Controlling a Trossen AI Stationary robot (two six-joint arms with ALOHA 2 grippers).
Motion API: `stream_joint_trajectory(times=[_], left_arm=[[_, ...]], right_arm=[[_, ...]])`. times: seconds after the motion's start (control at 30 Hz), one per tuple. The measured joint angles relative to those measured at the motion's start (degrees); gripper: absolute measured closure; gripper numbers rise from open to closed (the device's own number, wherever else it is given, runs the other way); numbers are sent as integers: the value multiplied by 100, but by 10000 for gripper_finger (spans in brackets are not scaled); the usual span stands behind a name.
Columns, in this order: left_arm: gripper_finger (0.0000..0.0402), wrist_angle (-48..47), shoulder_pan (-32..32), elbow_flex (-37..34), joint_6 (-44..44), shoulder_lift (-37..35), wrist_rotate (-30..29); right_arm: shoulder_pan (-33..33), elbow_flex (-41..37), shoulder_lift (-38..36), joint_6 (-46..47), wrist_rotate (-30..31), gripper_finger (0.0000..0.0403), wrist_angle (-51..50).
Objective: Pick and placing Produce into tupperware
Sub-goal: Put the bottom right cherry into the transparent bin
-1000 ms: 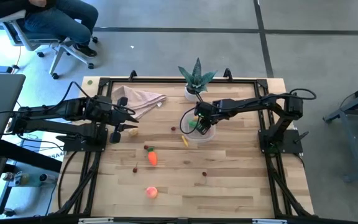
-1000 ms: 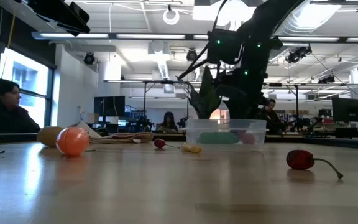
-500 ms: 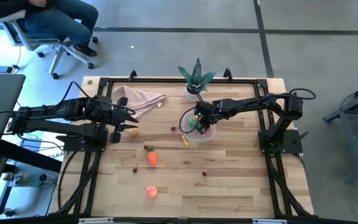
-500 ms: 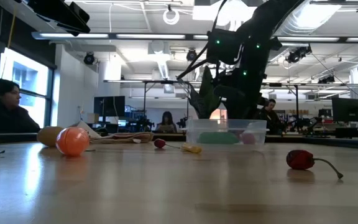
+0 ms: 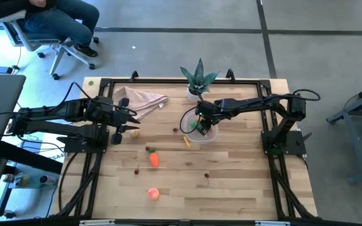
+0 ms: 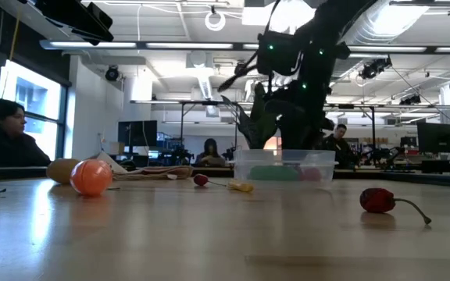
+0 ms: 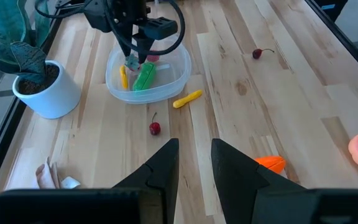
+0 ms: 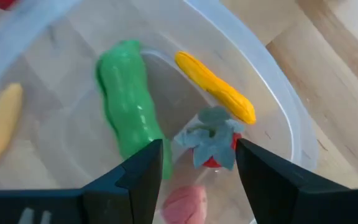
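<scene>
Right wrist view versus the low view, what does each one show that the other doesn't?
Only the right wrist view shows the contents clearly: a yellow strip and a red piece with a green leafy top between the open right gripper fingers. Only the low view shows produce outside: the cherry and the orange carrot on the table. Both show the tupperware holding the green pod.

High overhead; low table-level; wrists close; all share tupperware (image 5: 201, 132).
</scene>
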Motion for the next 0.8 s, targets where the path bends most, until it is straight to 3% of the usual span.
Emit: stream_joint_trajectory(times=[0.27,0.47,0.63,0.8], left_arm=[[318,0,2,0,0,1,-1],[318,0,2,0,0,2,-2],[318,0,2,0,2,1,-2],[318,0,0,0,1,0,-2]], right_arm=[[289,905,0,108,-42,208,-1171],[929,1591,0,689,-127,208,-2165],[1781,1898,0,1756,-187,208,-2848],[2787,1817,-2,3454,-248,208,-2937]])
